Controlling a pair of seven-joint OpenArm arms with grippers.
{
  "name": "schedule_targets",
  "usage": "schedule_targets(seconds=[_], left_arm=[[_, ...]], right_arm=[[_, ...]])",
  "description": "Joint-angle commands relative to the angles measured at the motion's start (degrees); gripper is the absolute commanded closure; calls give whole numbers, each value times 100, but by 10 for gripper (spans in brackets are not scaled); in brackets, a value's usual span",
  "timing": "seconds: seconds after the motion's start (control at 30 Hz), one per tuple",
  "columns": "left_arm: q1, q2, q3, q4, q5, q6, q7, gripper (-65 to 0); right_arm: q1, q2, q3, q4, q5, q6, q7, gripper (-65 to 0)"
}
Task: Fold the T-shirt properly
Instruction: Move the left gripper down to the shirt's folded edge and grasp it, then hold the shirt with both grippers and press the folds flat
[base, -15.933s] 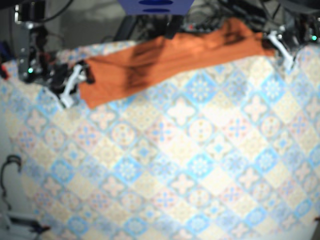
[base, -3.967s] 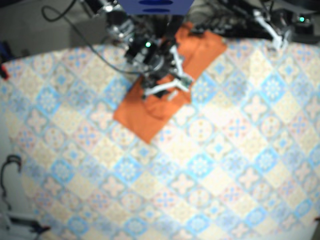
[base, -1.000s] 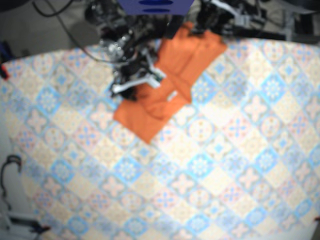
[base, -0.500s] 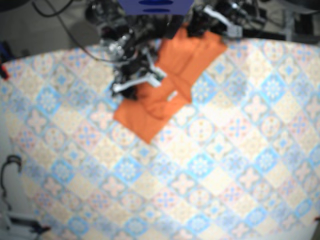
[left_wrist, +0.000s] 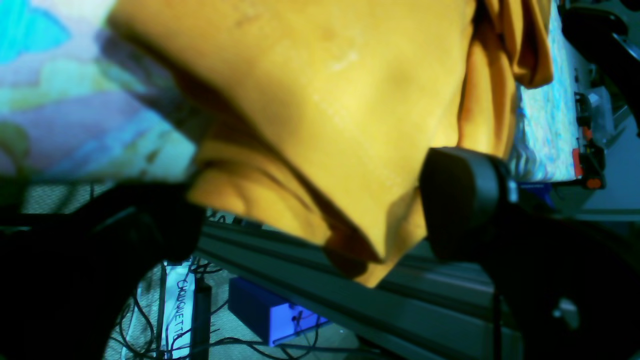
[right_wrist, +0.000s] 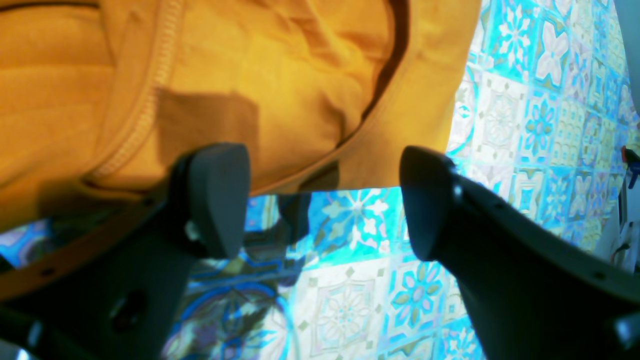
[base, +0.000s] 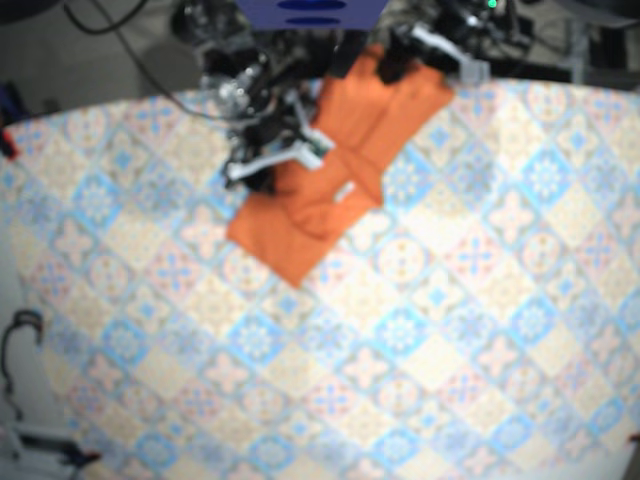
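Note:
The orange T-shirt lies folded into a narrow diagonal band at the far middle of the table. Its upper end hangs slightly over the far table edge. My right gripper hovers at the band's left edge, open; in the right wrist view its fingers straddle a shirt hem without pinching it. My left gripper sits at the shirt's upper right corner, open. In the left wrist view a hanging corner of cloth lies between the wide-apart jaws of that gripper.
A patterned tile cloth covers the table. Beyond the far edge run a metal rail, cables and a blue box. A blue unit stands behind the shirt's top end.
My left gripper has moved well across and slightly down, over the shirt. The right gripper has moved well across too, and the shirt has gone from stretched out to a shorter diagonal band.

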Motion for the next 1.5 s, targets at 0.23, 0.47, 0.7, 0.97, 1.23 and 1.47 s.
schedule_targets(seconds=[0.23, 0.47, 0.7, 0.97, 1.23, 1.47], left_arm=[[82, 102, 58, 56, 14, -89, -81, -650], [73, 102, 243, 56, 23, -89, 7, -650], [73, 120, 366, 56, 14, -89, 16, -650], [73, 120, 366, 65, 5, -89, 16, -487], [73, 120, 348, 65, -21, -89, 16, -221], [73, 120, 339, 65, -30, -89, 16, -259]], right_arm=[[20, -34, -11, 89, -28, -57, 89, -450], [20, -43, -11, 89, -28, -57, 72, -450], [20, -43, -11, 89, -28, -57, 54, -449], [20, -43, -11, 45, -28, -57, 63, -449], [20, -43, -11, 45, -28, -57, 63, -449], [20, -43, -11, 45, -28, -57, 63, -449]])
